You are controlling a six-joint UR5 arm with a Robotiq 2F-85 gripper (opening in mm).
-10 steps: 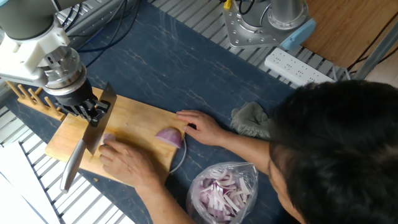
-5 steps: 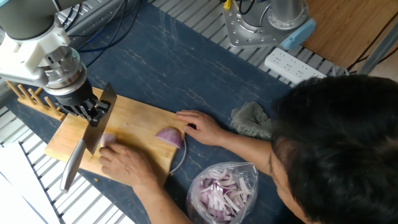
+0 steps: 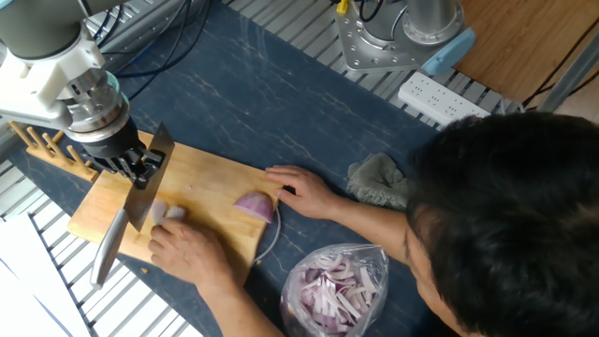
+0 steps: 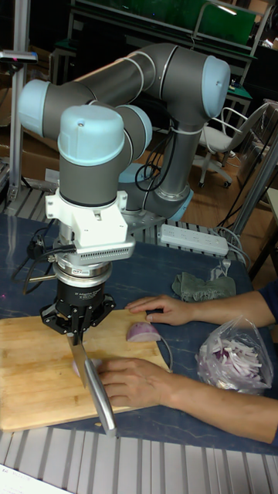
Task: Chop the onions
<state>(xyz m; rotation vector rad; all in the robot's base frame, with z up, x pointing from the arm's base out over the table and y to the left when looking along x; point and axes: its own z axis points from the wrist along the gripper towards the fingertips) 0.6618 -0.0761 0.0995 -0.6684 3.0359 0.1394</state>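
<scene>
Two pale onion wedges lie on the cutting board [image 3: 201, 173] directly below our fingers [image 3: 137, 166], which clamp the knife [image 3: 126, 225]; a person's hand [image 3: 187, 251] steadies them just beside the blade.

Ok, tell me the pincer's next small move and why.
Probably hold, then press the knife straight down only once the hand backs off: the pincer grips the knife over the pale onion wedges, and fingers sit right beside the blade.

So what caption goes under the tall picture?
Gripper holds a knife above the board beside a hand.
</scene>
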